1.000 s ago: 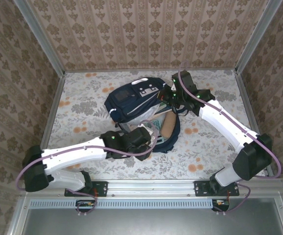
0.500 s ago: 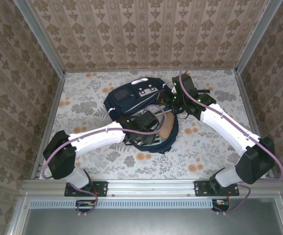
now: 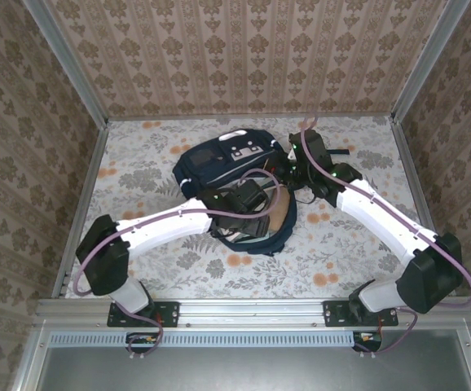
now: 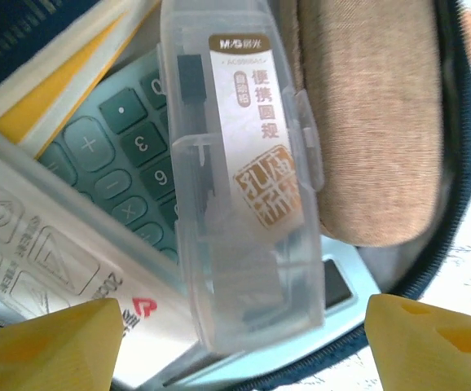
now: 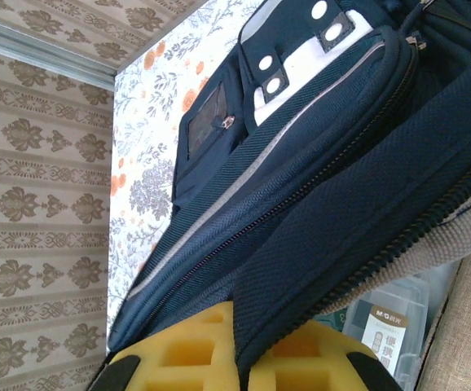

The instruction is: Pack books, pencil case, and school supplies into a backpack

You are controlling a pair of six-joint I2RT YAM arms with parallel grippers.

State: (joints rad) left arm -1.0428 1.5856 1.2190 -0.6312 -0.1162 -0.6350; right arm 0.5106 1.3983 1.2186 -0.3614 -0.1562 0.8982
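Backpack (image 3: 227,159) lies mid-table, its opening largely hidden under your left arm in the top view. Inside, an M&G-labelled clear case (image 4: 244,179) covers much of the teal calculator (image 4: 113,155), beside the tan pencil case (image 4: 374,114). Your left gripper (image 4: 239,346) hangs spread above them; your right gripper (image 5: 239,354) pinches the backpack's rim. Around it are the floral-print table (image 3: 358,236) and patterned walls (image 3: 235,57).

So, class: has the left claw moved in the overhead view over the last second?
Yes. The left claw has moved away from the near rail, up the picture and slightly right, over the open backpack.
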